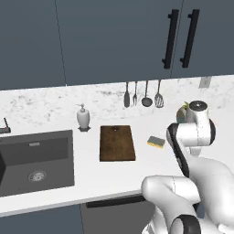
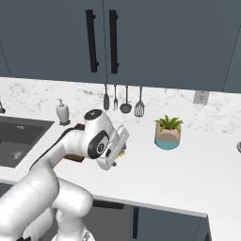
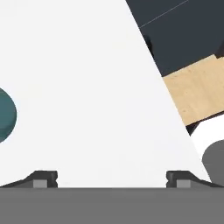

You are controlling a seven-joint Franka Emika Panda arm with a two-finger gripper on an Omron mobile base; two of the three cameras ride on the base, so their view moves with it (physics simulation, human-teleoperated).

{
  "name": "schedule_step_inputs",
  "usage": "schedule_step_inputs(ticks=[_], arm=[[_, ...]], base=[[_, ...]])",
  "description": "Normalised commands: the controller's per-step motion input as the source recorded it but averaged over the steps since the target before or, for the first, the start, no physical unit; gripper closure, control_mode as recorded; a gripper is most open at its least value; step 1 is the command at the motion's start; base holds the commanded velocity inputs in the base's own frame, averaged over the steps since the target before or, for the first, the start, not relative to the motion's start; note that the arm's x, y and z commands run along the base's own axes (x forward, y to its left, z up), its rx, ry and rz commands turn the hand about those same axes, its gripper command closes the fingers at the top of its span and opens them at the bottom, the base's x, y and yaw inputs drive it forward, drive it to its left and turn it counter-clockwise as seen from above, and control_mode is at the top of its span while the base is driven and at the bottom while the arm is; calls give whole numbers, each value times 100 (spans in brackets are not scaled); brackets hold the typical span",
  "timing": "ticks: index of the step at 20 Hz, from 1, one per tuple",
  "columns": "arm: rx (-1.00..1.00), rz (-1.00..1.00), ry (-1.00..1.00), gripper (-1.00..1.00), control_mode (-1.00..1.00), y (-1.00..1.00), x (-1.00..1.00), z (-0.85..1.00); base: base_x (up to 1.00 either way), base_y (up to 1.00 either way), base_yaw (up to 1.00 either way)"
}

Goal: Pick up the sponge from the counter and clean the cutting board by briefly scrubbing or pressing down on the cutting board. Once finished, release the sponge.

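Left base view: the small yellow sponge with a grey-green face (image 1: 156, 141) lies flat on the broad white surface (image 1: 114, 176), just right of the dark brown wooden cutting board (image 1: 117, 143), apart from it. Right base view: the white arm covers most of the board, beside a potted green plant (image 2: 168, 132). Hand view: two dark fingers (image 3: 43, 178) stand wide apart over bare white surface, holding nothing.
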Motion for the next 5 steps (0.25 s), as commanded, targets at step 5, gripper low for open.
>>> schedule_step_inputs(ticks=[5], arm=[[28,4,-29,-100,-100,3,-81,96]], base=[[0,0,0]])
